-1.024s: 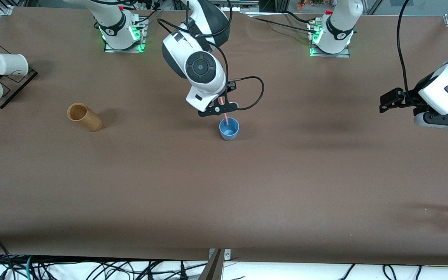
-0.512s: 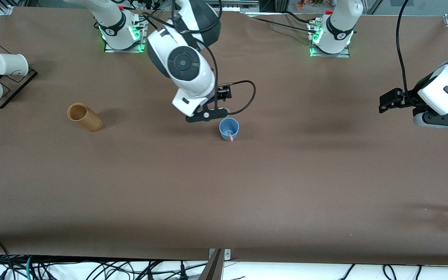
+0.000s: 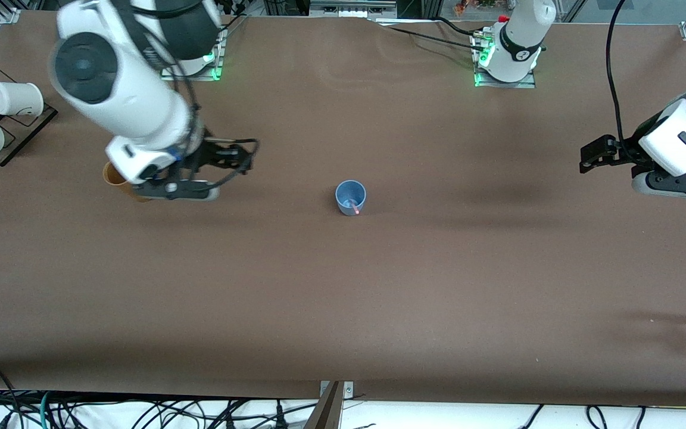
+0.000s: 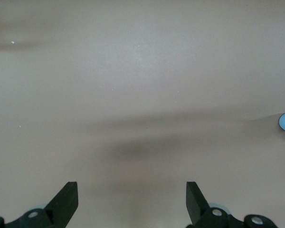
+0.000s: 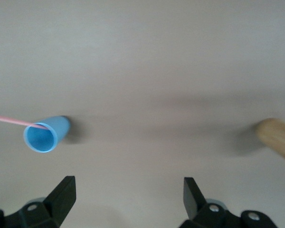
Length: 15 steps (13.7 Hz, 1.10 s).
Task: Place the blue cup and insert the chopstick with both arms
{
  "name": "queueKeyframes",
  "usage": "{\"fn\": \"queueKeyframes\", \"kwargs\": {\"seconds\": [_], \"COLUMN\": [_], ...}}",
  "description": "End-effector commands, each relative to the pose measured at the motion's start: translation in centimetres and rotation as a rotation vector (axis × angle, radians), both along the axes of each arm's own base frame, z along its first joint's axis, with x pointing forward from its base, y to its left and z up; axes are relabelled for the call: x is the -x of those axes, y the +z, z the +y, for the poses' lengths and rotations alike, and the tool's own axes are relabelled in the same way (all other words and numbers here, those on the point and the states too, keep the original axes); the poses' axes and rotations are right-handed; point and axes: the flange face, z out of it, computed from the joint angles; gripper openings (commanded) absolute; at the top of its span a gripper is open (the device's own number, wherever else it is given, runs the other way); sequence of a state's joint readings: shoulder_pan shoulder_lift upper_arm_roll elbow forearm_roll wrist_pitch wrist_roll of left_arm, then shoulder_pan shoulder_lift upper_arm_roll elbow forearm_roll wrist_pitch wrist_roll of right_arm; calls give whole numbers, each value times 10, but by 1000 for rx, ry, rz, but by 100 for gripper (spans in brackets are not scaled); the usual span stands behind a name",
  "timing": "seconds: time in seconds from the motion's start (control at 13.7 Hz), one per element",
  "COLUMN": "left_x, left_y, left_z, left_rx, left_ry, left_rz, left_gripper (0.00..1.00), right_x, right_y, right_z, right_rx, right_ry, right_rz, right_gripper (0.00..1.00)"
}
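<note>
So the blue cup (image 3: 351, 198) stands mid-table with the chopstick (image 3: 354, 208) leaning in it, well clear of both empty, wide-open grippers — right gripper (image 3: 191, 179) over the bamboo cylinder (image 3: 112, 177), left gripper (image 3: 594, 154) waiting at its end — looks light and tippy, so grab the cup's wall, not the thin stick.

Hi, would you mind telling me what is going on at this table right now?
Nothing is being handled at the moment. The blue cup stands upright mid-table with the pink chopstick in it, leaning on its rim. The right hand is open and empty, over the table beside the bamboo cylinder, toward the right arm's end. The left hand waits open and empty at the left arm's end.
</note>
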<state>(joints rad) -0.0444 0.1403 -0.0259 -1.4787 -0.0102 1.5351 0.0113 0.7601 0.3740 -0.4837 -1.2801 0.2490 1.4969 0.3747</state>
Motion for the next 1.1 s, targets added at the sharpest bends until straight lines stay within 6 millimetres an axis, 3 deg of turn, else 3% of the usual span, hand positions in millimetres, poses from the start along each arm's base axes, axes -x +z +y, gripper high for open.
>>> {"fn": "queueKeyframes", "kwargs": {"seconds": [0.0, 0.22, 0.37, 0.59, 0.73, 1.02], "left_x": [6, 6, 6, 6, 6, 6], "left_y": [4, 4, 4, 4, 4, 4], "left_z": [-2, 0, 0, 0, 0, -1], "left_rx": [15, 15, 15, 15, 15, 15], "left_ry": [-7, -3, -3, -3, -3, -5], "left_rz": [-12, -12, -12, -14, -14, -14], "left_gripper": [100, 100, 100, 100, 100, 100], "right_x": [-3, -9, 4, 41, 69, 71], "right_y": [12, 50, 64, 52, 35, 36], "right_z": [-59, -135, -159, -174, -196, -236], "right_rx": [35, 49, 53, 118, 87, 33], "right_ry": [-29, -123, -120, -60, -78, -78], "right_rz": [41, -37, -41, -110, -208, -197], "right_gripper": [100, 100, 100, 100, 100, 100]}}
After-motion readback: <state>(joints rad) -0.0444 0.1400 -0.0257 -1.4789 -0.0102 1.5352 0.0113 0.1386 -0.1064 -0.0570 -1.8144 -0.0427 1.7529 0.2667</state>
